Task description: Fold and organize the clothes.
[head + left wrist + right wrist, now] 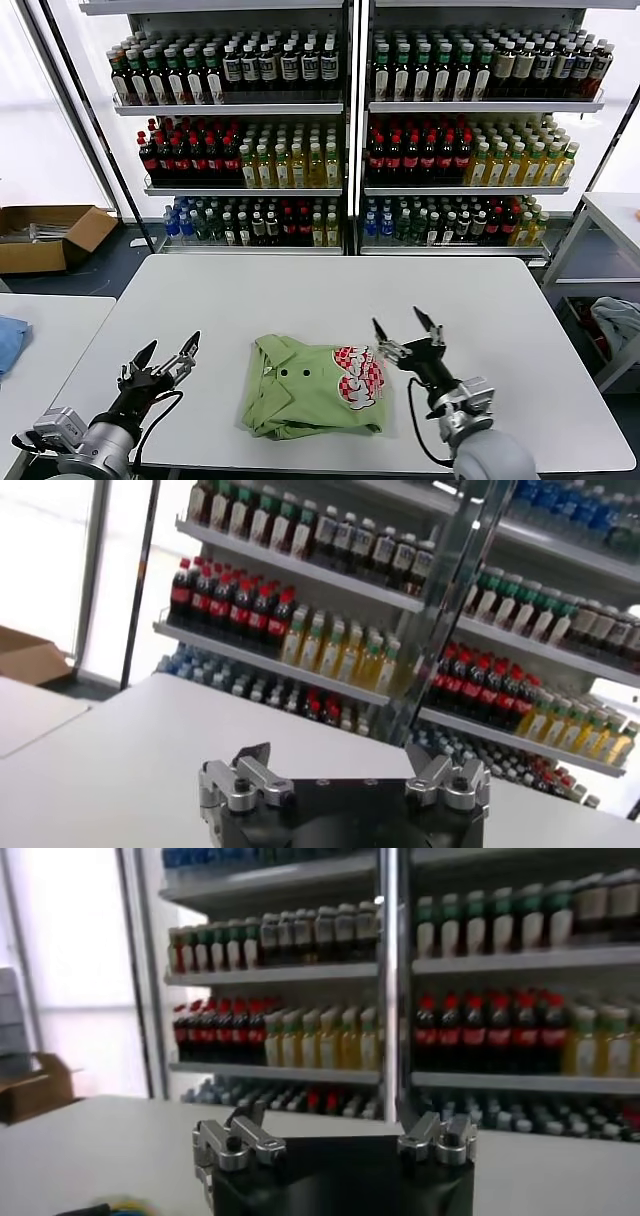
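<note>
Nearest to me, at the front edge of the white table (300, 290), my left gripper (168, 355) hovers with its fingers spread, holding nothing, well to the left of the shirt. My right gripper (405, 328) is also released, its two fingers splayed apart just beside the shirt's right edge, close to the checkered print, though I cannot tell from the head view whether a fingertip touches the cloth.

Between my two grippers lies the light green shirt (305, 395), folded into a rough rectangle on the front half of the table. Its collar and small dark buttons (290, 372) face the left side, and the red-and-white checkered print (360, 378) sits on its right part. Only the head view shows this garment; I see just one shirt on this table.

My left wrist view shows my left gripper (345, 770) from behind, its fingers wide, with bare tabletop (120, 750) ahead. My right wrist view gives the same of my right gripper (335, 1133), open over the table (100, 1138).

To my left stands a second table (50, 340) with a bit of blue cloth (10, 340) at its edge. Farther off, a cardboard box (45, 235) sits on the floor, and behind everything rise the shelves of bottled drinks (340, 130), which both wrist views also catch.
</note>
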